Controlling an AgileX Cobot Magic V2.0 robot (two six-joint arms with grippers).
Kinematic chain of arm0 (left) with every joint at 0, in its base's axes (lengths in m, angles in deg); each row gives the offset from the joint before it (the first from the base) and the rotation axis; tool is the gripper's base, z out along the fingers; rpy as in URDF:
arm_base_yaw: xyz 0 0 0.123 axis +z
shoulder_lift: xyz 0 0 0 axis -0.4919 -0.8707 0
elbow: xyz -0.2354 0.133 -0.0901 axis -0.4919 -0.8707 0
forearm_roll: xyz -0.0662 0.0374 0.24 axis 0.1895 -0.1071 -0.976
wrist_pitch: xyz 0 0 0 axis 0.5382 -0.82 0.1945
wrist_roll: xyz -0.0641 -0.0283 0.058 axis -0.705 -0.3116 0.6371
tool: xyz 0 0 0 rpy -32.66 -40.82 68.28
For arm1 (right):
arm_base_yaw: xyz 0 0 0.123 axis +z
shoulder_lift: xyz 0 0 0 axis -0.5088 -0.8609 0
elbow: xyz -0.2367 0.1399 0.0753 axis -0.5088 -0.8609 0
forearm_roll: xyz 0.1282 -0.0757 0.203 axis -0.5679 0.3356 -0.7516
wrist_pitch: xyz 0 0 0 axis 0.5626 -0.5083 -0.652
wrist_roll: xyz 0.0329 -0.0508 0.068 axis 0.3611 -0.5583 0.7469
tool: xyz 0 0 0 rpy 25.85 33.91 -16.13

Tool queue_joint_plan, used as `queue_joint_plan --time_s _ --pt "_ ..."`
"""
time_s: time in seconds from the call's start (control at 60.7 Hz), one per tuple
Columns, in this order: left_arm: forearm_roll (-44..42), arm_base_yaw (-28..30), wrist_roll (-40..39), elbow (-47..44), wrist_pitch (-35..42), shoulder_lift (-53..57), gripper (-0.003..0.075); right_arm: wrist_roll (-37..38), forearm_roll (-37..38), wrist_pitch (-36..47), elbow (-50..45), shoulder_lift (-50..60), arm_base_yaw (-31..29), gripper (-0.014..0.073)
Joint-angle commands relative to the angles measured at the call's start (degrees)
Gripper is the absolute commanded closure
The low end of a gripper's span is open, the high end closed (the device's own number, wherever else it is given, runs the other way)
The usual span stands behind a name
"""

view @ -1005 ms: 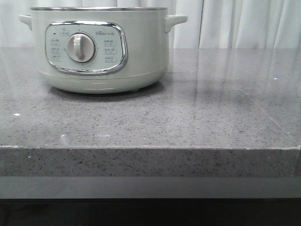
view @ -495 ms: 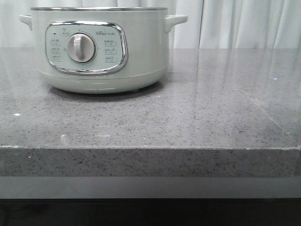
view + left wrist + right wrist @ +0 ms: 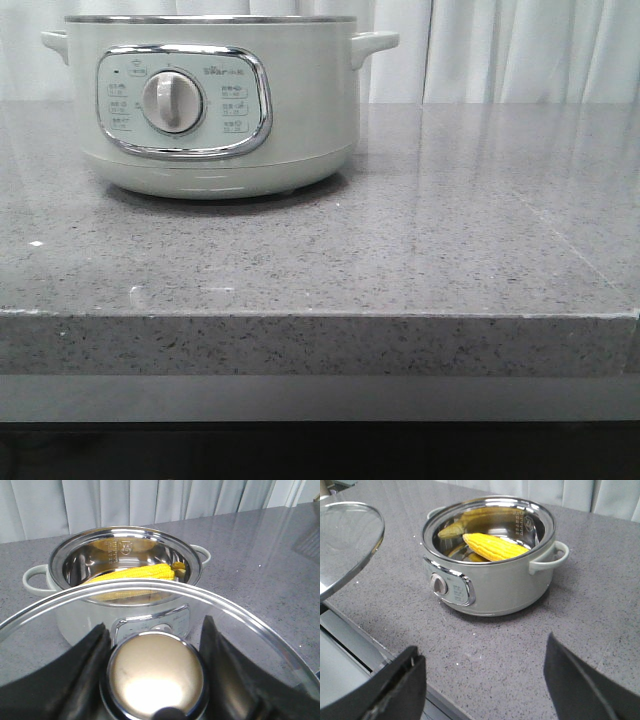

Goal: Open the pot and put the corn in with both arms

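Corn (image 3: pixel 496 547) lies in your open pot (image 3: pixel 215 105); left gripper (image 3: pixel 152 672) clamps the lid (image 3: pixel 250 630) knob, right gripper (image 3: pixel 480 690) spread, empty.

Even, soft daylight on all three feeds; I see glare only on metal and glass.

Light comes through the pale curtains (image 3: pixel 520 50) behind, leaving streaky reflections on the glossy worktop (image 3: pixel 450 200) and a soft shadow under the pot (image 3: pixel 300 110). From the left wrist, the lid (image 3: pixel 150 610) knob (image 3: pixel 152 672) is evenly beige and sits slightly soft, as do the dark tool fingers (image 3: pixel 85 675). From the right wrist, the pot's steel inside mirrors the corn (image 3: pixel 495 546); near fingers (image 3: pixel 580 690) are blurred.
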State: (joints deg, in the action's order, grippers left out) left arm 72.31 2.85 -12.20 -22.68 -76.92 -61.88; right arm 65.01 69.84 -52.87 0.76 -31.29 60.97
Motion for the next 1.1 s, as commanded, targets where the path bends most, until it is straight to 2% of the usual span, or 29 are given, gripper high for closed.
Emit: queue_joint_plan --time_s 0.0,0.495,0.758,0.874,1.088 --pt "0.77 -0.3 0.04 2.26 8.54 0.35 0.0512 -0.09 -0.49 4.97 1.31 0.25 -0.31 0.0074" --pt "0.77 -0.3 0.04 2.26 8.54 0.35 0.0512 -0.09 -0.49 4.96 1.26 0.25 -0.31 0.0074" --pt "0.77 -0.3 0.04 2.26 12.68 -0.53 0.0512 -0.09 -0.49 4.96 1.26 0.25 -0.31 0.0074" --pt "0.77 -0.3 0.04 2.9 16.28 -3.16 0.0512 -0.09 -0.49 4.96 1.26 0.25 -0.31 0.0074" --pt "0.53 -0.3 0.04 10.16 16.65 -14.03 0.0512 -0.09 -0.49 4.96 1.26 0.25 -0.31 0.0074"
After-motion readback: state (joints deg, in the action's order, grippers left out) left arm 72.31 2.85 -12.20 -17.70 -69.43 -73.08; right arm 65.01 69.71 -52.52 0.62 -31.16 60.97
